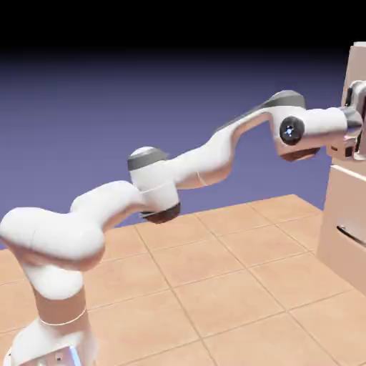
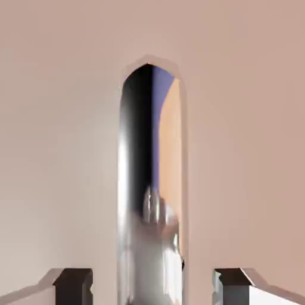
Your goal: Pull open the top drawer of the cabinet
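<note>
Exterior view: tiled flr (image 1: 243, 286), tan; backdrop (image 1: 107, 129) blue-violet, blk up top.

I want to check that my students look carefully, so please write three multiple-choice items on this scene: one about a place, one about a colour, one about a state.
1. Where is the cabinet in the exterior view?
A) left edge
B) centre
C) right edge

2. What colour are the floor tiles?
A) light orange
B) green
C) black

3. How does the tool stand?
A) shut, tips together
B) open, tips on either side of the handle
C) clamped on the handle

1: C, its pale fronts are cut by the picture's right edge.
2: A, the tiles look light orange with thin seams.
3: B, the hand view shows a gap between each tip and the shiny bar.
</note>
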`<move>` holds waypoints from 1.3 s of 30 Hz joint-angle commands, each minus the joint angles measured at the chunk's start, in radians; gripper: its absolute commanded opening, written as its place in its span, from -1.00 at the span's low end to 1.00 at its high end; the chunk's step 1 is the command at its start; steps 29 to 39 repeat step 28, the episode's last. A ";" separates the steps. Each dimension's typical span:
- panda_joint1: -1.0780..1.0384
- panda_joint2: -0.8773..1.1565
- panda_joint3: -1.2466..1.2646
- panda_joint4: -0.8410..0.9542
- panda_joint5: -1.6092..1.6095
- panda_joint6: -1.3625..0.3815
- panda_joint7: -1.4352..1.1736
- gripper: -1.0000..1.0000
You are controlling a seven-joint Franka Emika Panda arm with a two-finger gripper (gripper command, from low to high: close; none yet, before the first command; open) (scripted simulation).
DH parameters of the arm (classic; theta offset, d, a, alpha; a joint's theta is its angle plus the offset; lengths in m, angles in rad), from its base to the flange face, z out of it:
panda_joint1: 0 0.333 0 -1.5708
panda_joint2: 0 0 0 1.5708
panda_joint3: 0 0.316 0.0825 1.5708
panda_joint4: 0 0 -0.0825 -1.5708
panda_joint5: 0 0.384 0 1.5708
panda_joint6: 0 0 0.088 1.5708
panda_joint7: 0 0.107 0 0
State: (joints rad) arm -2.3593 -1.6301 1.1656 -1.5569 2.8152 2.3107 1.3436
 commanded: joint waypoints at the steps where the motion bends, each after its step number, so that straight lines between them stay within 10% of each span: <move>1: 0.019 -0.004 0.000 -0.036 -0.003 -0.017 -0.004 -1.00; 24: 0.459 -0.097 -0.066 -0.847 -0.096 -0.388 -0.098 -1.00; 25: 0.459 -0.097 -0.066 -0.847 -0.096 -0.388 -0.098 1.00; 39: 0.498 -0.108 -0.086 -0.920 -0.120 -0.421 -0.104 1.00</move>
